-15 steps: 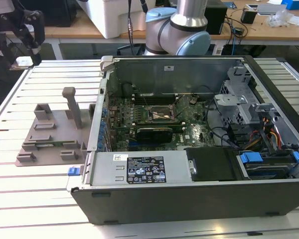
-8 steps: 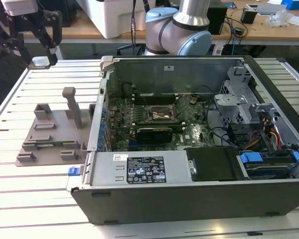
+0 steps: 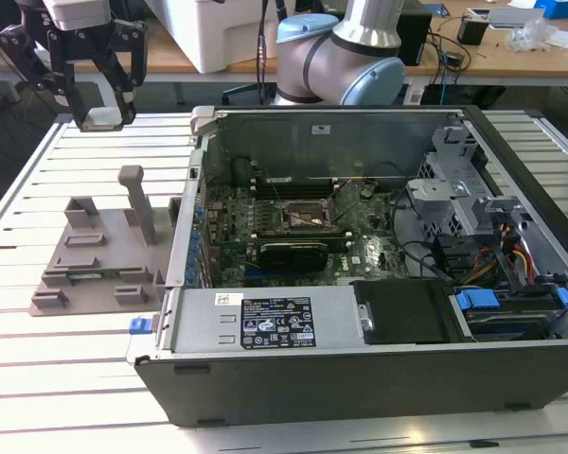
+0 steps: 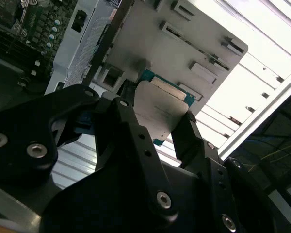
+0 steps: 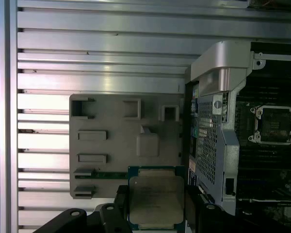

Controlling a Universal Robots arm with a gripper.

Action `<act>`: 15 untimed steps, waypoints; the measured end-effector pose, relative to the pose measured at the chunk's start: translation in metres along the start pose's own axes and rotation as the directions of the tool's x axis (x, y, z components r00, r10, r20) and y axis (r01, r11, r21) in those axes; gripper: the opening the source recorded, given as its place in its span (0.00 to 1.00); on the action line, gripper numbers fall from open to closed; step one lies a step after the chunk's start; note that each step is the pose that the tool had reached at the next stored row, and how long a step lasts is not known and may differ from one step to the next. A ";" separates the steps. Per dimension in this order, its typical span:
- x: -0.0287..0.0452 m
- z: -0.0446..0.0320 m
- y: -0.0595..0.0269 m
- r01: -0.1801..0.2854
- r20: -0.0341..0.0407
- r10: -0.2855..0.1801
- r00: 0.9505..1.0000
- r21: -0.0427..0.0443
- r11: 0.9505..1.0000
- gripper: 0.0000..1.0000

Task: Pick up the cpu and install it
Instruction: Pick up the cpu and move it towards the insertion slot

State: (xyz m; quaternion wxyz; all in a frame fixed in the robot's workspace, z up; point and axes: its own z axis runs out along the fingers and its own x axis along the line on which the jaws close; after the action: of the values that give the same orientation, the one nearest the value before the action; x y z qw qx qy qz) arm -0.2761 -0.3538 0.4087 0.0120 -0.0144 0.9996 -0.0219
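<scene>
The cpu (image 3: 104, 117) is a small flat square chip with a silvery top, and my gripper (image 3: 102, 121) is shut on it, high above the slatted table at the exterior view's left. In both wrist views the cpu (image 4: 162, 109) (image 5: 156, 200) sits between two black fingers (image 4: 188, 131) (image 5: 192, 201), with a green-blue rim showing at its edges. It hangs over the grey parts holder (image 5: 126, 141), apart from it. The motherboard's empty socket (image 3: 306, 218) (image 5: 274, 125) lies inside the open computer case (image 3: 360, 378), toward the exterior view's right of the gripper.
The grey parts holder (image 3: 99, 255) with upright posts sits on the slatted table (image 3: 66, 378), left of the case in the exterior view. A black card (image 3: 293, 252) lies just in front of the socket. The arm's base (image 3: 341, 57) stands behind the case, with cluttered desks beyond.
</scene>
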 end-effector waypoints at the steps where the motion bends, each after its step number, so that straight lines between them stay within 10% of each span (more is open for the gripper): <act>1: -0.0009 0.0000 0.0000 0.000 0.000 0.000 1.000 0.000 1.000 0.55; 15: -0.0152 0.0008 -0.0004 0.000 0.000 0.000 1.000 0.001 1.000 0.55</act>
State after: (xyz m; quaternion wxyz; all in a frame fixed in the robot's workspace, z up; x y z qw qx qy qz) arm -0.2609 -0.3538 0.4083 0.0119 -0.0144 0.9996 -0.0221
